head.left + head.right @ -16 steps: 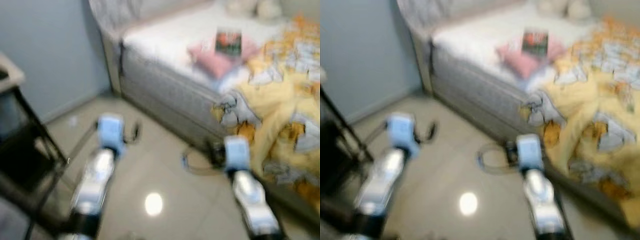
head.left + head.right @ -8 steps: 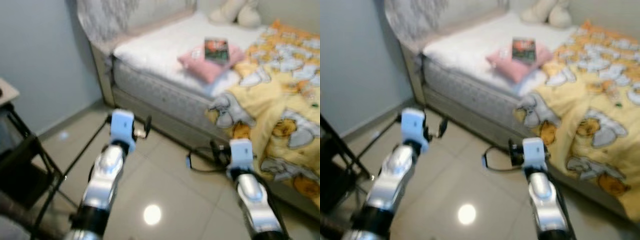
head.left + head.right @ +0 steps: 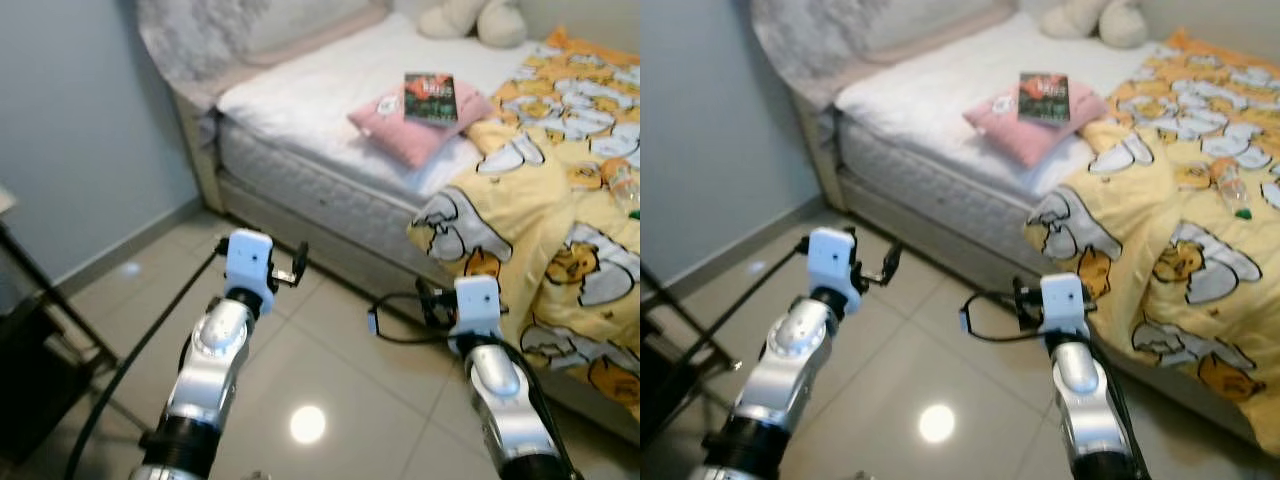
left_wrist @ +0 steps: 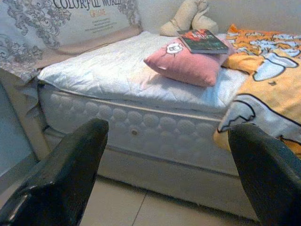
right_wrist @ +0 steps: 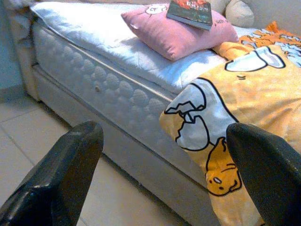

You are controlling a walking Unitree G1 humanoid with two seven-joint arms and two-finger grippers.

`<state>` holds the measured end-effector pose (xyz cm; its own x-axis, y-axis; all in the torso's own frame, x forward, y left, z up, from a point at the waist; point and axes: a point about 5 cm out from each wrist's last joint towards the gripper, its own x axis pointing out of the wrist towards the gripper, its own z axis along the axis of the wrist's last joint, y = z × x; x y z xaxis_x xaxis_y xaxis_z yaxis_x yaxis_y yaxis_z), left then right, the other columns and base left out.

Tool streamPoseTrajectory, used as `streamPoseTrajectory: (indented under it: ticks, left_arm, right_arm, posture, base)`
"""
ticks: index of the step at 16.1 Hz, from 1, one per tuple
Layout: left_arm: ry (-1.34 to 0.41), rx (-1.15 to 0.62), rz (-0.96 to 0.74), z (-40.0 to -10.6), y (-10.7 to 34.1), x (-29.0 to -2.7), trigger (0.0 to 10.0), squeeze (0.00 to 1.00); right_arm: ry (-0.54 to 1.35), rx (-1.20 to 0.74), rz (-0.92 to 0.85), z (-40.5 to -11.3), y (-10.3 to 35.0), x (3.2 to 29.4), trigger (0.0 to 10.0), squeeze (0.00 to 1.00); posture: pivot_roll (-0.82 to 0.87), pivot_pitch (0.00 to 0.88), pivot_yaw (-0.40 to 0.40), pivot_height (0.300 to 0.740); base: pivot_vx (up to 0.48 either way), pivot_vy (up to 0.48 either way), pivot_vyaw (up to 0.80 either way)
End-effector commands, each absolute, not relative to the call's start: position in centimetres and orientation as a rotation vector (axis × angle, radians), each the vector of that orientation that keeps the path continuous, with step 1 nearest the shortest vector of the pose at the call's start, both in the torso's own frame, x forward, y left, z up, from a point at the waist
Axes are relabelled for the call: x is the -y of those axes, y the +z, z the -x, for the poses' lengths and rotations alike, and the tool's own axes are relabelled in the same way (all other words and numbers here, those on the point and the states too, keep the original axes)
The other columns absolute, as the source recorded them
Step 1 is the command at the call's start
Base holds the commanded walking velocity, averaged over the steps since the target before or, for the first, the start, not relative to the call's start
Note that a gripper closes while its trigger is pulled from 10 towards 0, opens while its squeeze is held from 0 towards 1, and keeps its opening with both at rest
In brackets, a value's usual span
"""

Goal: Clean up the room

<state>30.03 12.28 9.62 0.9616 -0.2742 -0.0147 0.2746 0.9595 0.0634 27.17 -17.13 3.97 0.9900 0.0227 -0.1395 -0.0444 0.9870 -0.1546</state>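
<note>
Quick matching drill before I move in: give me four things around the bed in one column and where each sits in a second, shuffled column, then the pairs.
Things:
1. book
2. pink pillow
3. plastic bottle
4. plush toy

Places:
A. on the white mattress, beside the blanket's edge
B. at the far end of the bed
C. on top of the pillow
D. lying on the yellow blanket

Pairs: 1-C, 2-A, 3-D, 4-B

Pink pillow [image 3: 415,125], yellow cartoon-print blanket [image 3: 560,200], white quilted mattress [image 3: 320,175].
</note>
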Motion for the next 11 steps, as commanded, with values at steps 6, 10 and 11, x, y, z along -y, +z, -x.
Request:
streamPoseTrajectory:
  ticks: [6, 10, 11]
  left_arm:
    - [-0.182, -0.082, -0.012, -29.1, 8.1, -14.1, 10.0, 0.0]
    - [-0.143, -0.062, 0.005, -29.1, 8.2, -14.2, 10.0, 0.0]
    - [-0.144, -0.065, 0.002, -29.2, 8.2, -14.1, 10.0, 0.0]
  right_arm:
    - [0.004, -0.128, 0.151, -26.7, 3.8, 17.6, 10.0, 0.0]
    - [0.063, -0.116, 0.158, -26.9, 4.1, 16.7, 10.0, 0.0]
    - [0.073, -0.111, 0.156, -27.0, 4.2, 16.5, 10.0, 0.0]
  posture:
    - [0.02, 0.0, -0.014, 0.74]
    - [0.01, 0.0, -0.021, 0.74]
    - [0.01, 0.0, -0.022, 0.74]
  base:
    - [0.197, 0.0, -0.65]
    - [0.1, -0.066, -0.33]
    - [0.401, -0.259, 0.0]
